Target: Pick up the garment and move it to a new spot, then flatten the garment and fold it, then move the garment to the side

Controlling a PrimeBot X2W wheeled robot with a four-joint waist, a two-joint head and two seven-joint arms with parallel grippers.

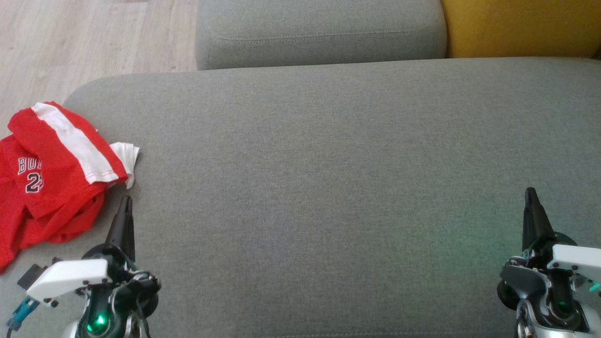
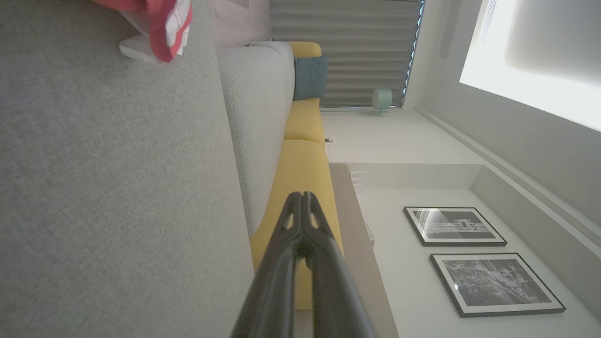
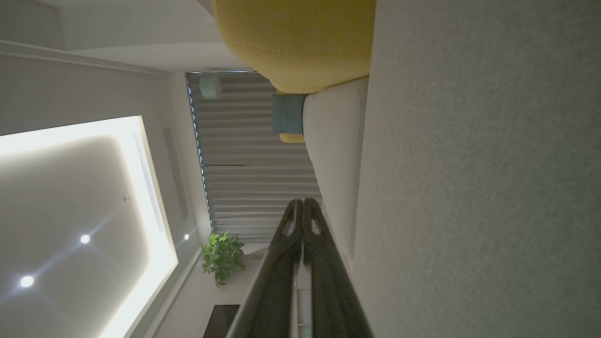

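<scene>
The red and white garment (image 1: 51, 178) lies in a crumpled heap at the far left edge of the grey sofa seat (image 1: 328, 164). Near it, but not touching, the left end effector (image 1: 125, 203) is clenched tight with nothing in it. Far to the right, the right end effector (image 1: 530, 193) is clenched too, over the grey seat.

garment (image 1: 51, 188): cut off by head view's left edge, lettering and number partly hidden by a fold | left wrist view: its upper part cut by top edge | right gripper (image 1: 531, 193): housing cut by right and bottom edges | framed prints (image 2: 454, 226): subjects too small to tell
</scene>
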